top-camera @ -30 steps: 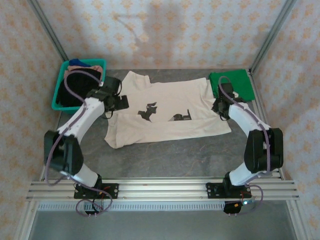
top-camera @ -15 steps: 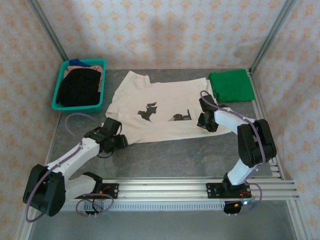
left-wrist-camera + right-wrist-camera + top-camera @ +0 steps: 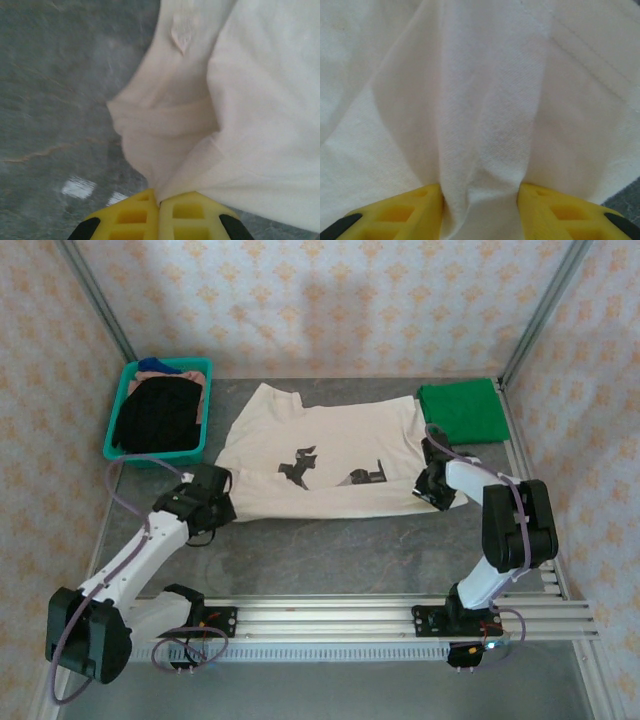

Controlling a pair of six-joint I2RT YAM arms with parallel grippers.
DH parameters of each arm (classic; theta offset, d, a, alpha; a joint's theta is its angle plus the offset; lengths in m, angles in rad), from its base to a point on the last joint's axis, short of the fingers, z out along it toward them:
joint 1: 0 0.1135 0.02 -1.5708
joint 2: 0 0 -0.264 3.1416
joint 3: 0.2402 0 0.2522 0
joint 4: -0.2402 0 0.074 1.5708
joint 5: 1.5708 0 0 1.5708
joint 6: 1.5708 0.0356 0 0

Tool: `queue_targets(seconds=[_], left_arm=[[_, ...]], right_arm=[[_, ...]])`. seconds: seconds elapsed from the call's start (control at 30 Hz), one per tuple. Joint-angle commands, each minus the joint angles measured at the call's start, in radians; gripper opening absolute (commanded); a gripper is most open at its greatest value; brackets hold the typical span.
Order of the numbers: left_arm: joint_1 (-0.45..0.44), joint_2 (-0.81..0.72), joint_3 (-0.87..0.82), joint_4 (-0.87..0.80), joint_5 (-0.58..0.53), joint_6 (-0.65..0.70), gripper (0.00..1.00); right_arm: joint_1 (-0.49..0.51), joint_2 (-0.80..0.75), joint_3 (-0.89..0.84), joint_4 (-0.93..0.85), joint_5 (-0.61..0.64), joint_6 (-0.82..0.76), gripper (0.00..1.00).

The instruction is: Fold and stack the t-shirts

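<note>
- At the middle of the table (image 3: 350, 550): cream t-shirt (image 3: 330, 455) with its near part folded over in a band, covering part of the black print (image 3: 300, 462).
- At its near left corner: left gripper (image 3: 159, 202) closed tight on a pinch of the hem, cloth puckered just above the yellow fingers (image 3: 200, 207).
- At its near right edge: right gripper (image 3: 480, 192) around a loose ridge of the same cloth, jaws part way apart and not clamped.
- At the far right corner: green t-shirt (image 3: 460, 412) lying as a neat flat rectangle, apparently folded already, near the cream sleeve but apart from it.
- Judged as an early stage: only the near left corner taken, another fold of the cream one probably next, then more folds, then stacking with the green one.
- At the far left: teal basket (image 3: 118, 435) holding dark clothes (image 3: 158, 415); cannot tell whether shirts, so possibly more work left.
- Across the far half of the cream t-shirt: no object lying on the cloth; basket rim near the left sleeve, to be minded during the fold.
</note>
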Motion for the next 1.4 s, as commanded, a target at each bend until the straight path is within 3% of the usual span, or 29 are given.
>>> queue_targets(seconds=[0.0, 0.03, 0.07, 0.13, 0.23, 0.27, 0.37, 0.5, 0.63, 0.8, 0.9, 1.07, 1.2, 1.27, 1.37], left_arm=[[0.029, -0.024, 0.047, -0.157, -0.179, 0.000, 0.00], [0.030, -0.022, 0.048, -0.168, -0.185, -0.003, 0.00], [0.031, -0.018, 0.044, -0.175, -0.189, -0.015, 0.08], [0.032, -0.014, 0.020, -0.172, -0.173, -0.048, 0.33], [0.032, -0.026, -0.024, -0.151, -0.152, -0.083, 0.43], [0.032, -0.035, -0.038, -0.144, -0.152, -0.096, 0.51], [0.032, -0.045, -0.064, -0.088, -0.107, -0.101, 0.56], [0.032, 0.025, -0.087, 0.091, 0.038, -0.081, 0.57], [0.033, 0.162, -0.065, 0.147, 0.043, -0.047, 0.53], [0.108, 0.259, -0.102, 0.142, 0.054, -0.040, 0.14], [0.163, 0.234, -0.145, 0.147, 0.066, -0.046, 0.00], [0.240, 0.157, -0.148, 0.095, 0.054, -0.043, 0.00], [0.301, 0.069, -0.125, 0.014, 0.004, -0.052, 0.00], [0.307, 0.025, -0.107, 0.016, 0.033, -0.052, 0.04], [0.248, -0.004, -0.069, 0.111, 0.140, -0.029, 0.29]], right_arm=[[-0.013, -0.030, -0.044, -0.067, 0.028, 0.015, 0.44], [-0.013, -0.036, -0.055, -0.059, 0.010, 0.017, 0.44], [-0.013, -0.041, -0.064, -0.052, -0.008, 0.016, 0.44], [-0.014, -0.056, -0.072, -0.055, -0.018, 0.020, 0.44], [-0.013, -0.093, -0.057, -0.079, -0.015, 0.016, 0.45], [-0.012, -0.109, -0.049, -0.090, -0.013, 0.014, 0.45], [-0.010, -0.149, -0.021, -0.094, -0.001, 0.003, 0.47], [-0.009, -0.109, 0.031, -0.048, -0.022, -0.018, 0.48], [-0.011, -0.009, 0.084, -0.031, 0.004, -0.030, 0.48], [-0.041, 0.067, 0.097, -0.058, 0.048, 0.001, 0.50], [-0.053, 0.052, 0.072, -0.055, 0.048, 0.010, 0.50], [-0.055, -0.005, 0.031, -0.103, 0.038, 0.035, 0.53], [-0.055, -0.153, -0.099, -0.093, 0.033, 0.079, 0.57], [-0.054, -0.211, -0.128, -0.096, 0.031, 0.081, 0.60], [-0.035, -0.254, -0.107, -0.081, 0.039, 0.063, 0.63]])
